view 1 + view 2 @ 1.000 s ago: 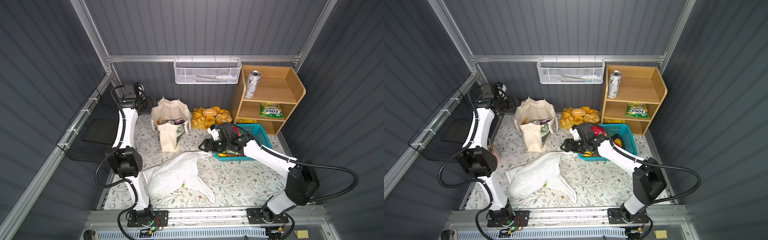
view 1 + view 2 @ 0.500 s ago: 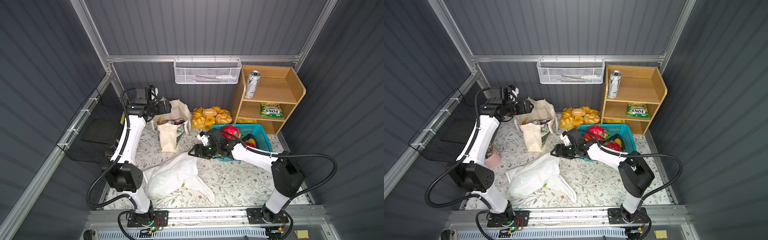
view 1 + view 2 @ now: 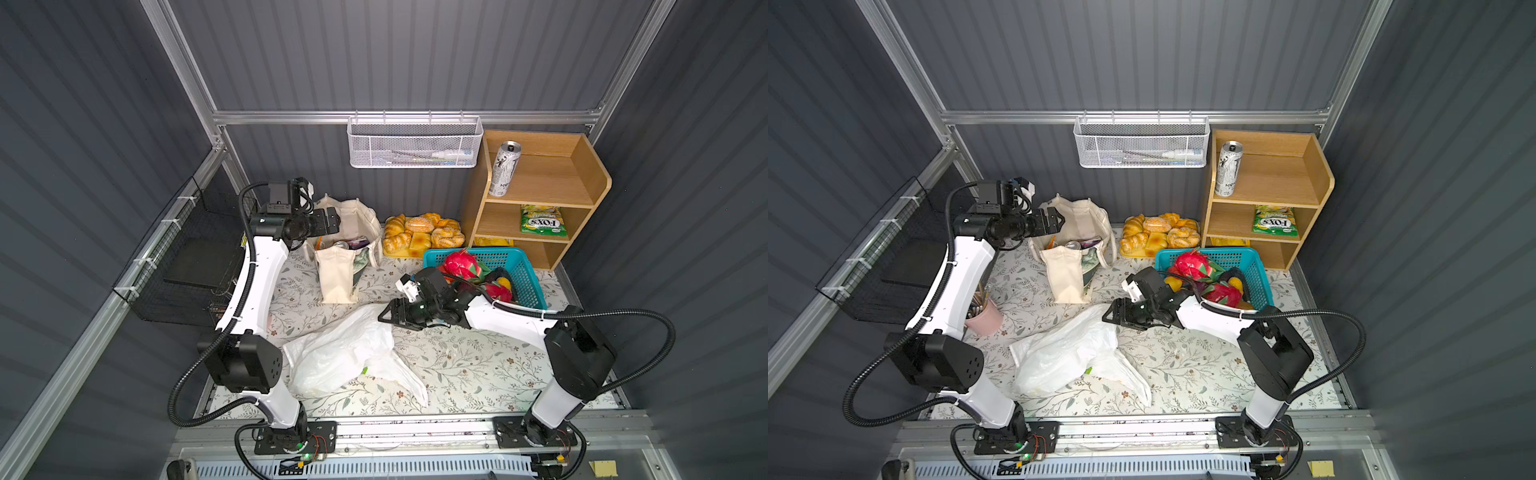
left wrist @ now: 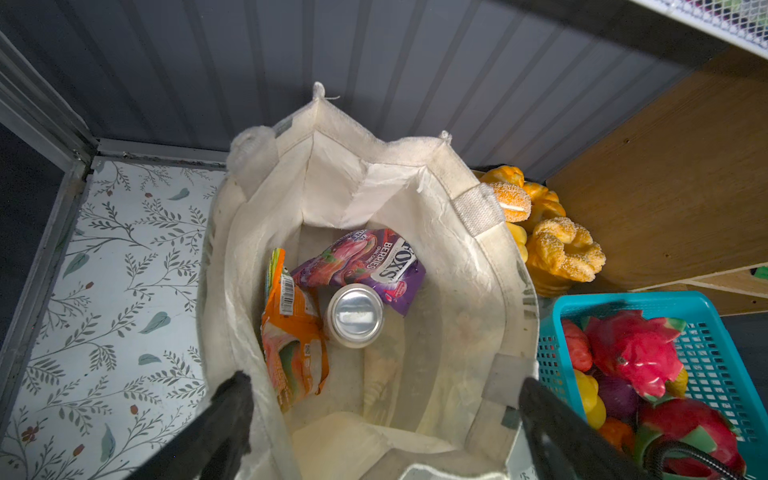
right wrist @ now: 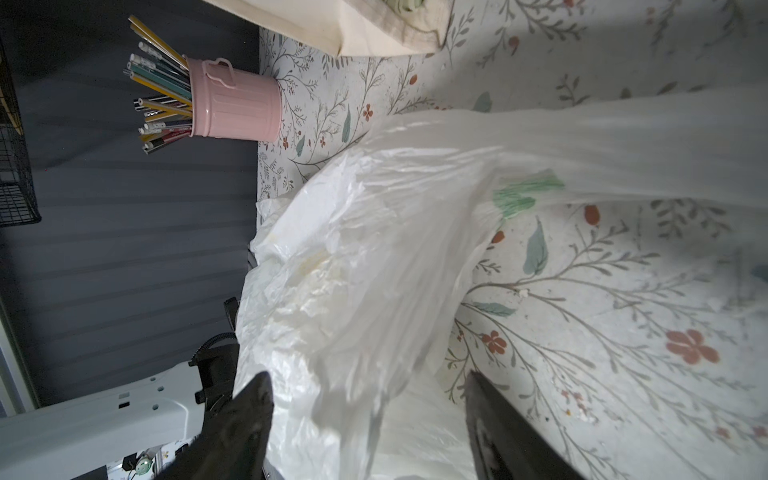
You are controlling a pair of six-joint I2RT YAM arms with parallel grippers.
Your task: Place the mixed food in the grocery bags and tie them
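The left gripper hung over the open mouth of the canvas tote, jaws spread wide and empty. Inside the tote a drink can stood upright, with a purple pouch and an orange packet both resting against it.

The plastic carrier lay crumpled and slack on the floral mat, close to the tote and nearer the front. The right gripper sat low at the carrier's far end, pointing across the mat toward the left arm's side. Its jaws stood apart with a loose fold of film between them, unpinched, so it gripped nothing.

From that gripper the carrier ran toward the front and the left arm's base, its long axis roughly in line with the gripper's reach. A thin tail of film trailed off toward the front edge. The right arm was plainly the nearer one, since the left gripper was up at the back over the tote.

The fold between the jaws may have been the carrier's rim or a handle, but the creases hid where the mouth lay.

A second can and a green pouch waited on the wooden shelf unit, on the right arm's side and well apart from both grippers.

Closing on that fold and lifting looked like the next call, with the left gripper needed across at the opposite rim.
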